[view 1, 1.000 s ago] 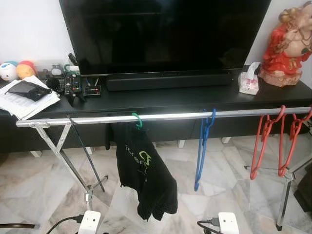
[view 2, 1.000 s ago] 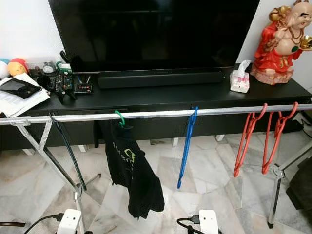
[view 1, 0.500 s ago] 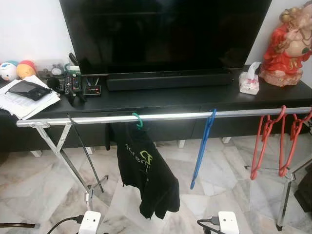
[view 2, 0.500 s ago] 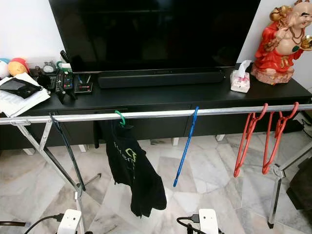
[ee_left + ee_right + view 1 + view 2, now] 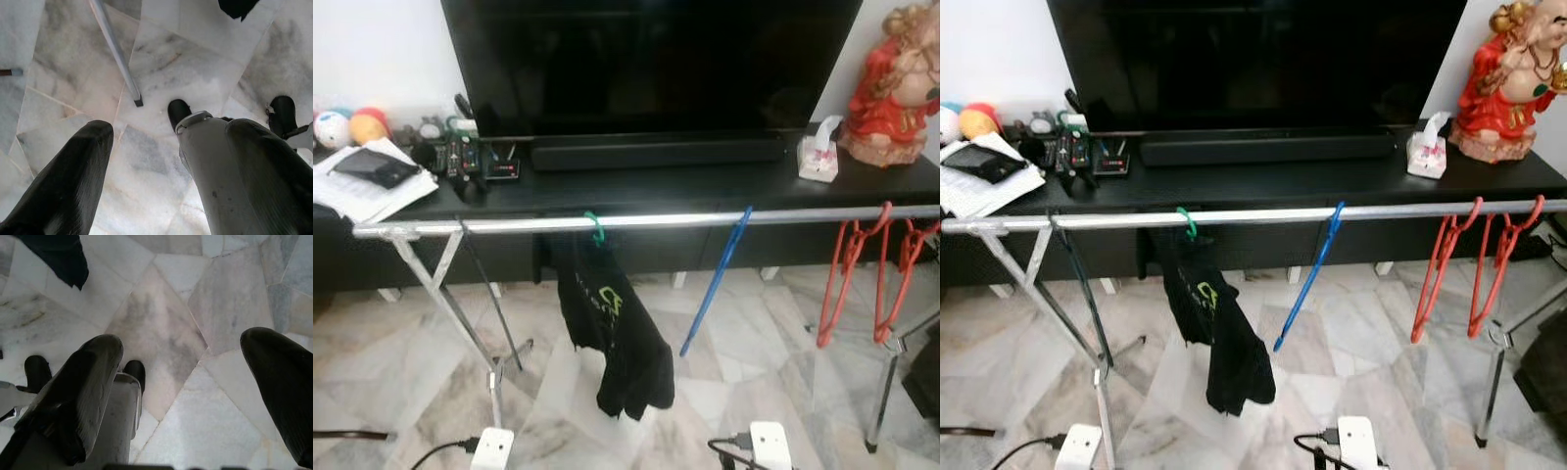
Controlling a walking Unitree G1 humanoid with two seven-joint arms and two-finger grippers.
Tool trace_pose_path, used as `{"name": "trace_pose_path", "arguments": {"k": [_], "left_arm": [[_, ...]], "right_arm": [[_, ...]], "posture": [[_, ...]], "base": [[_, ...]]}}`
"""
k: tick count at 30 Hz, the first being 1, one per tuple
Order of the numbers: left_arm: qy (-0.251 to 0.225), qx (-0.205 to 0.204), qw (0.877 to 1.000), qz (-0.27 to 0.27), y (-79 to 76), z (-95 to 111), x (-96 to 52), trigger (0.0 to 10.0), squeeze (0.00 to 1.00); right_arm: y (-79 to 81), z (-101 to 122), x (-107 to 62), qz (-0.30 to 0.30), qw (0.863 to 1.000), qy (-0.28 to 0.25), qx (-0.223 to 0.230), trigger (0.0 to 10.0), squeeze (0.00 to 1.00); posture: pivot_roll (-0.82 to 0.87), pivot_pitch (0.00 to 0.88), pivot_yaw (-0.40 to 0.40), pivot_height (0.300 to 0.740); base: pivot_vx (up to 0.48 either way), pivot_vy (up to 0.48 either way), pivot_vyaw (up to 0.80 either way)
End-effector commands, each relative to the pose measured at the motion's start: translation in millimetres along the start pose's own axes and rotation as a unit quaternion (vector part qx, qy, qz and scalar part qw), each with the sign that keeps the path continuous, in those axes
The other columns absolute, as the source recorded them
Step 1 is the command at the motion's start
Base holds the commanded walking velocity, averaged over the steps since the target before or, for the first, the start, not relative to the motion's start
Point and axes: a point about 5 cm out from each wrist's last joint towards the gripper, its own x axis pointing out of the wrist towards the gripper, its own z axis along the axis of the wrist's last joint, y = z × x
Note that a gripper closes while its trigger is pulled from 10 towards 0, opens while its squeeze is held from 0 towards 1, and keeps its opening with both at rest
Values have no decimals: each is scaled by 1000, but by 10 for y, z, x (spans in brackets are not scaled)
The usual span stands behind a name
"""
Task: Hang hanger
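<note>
Nearest, both arms hang down over the pale marble floor (image 5: 1371,352): the left gripper (image 5: 166,161) and the right gripper (image 5: 190,382) each point at the tiles with fingers spread wide and nothing between them. Just beyond stands a metal drying rack, its rail (image 5: 646,221) running across the scene. On it a green hanger (image 5: 594,227) carries a black shirt (image 5: 612,333); beside that the blue hanger (image 5: 717,284) hangs by its hook, tilted with its lower end toward the shirt. Two red hangers (image 5: 867,279) hang near the rail's right end. Behind the rack, a low black TV console (image 5: 705,188) holds a soundbar (image 5: 656,154), a tissue box (image 5: 819,159), papers (image 5: 362,186), remotes and a red figurine (image 5: 896,83) beneath a large dark television (image 5: 651,64).
</note>
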Motion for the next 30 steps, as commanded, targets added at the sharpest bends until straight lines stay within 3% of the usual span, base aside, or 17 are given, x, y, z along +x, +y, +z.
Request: {"name": "trace_pose_path", "arguments": {"k": [1, 30], "left_arm": [[17, -1, 1000, 1, 6, -70, -12, 10000, 0], [21, 4, 1000, 0, 44, -92, -21, 10000, 0]], "right_arm": [[8, -26, -7, 2, 1000, 2, 2, 10000, 0], [22, -74, -22, 7, 1000, 6, 7, 10000, 0]], "posture": [[-88, 0, -22, 740], [-85, 0, -10, 740]], "base": [[-311, 0, 0], [-313, 0, 0]]}}
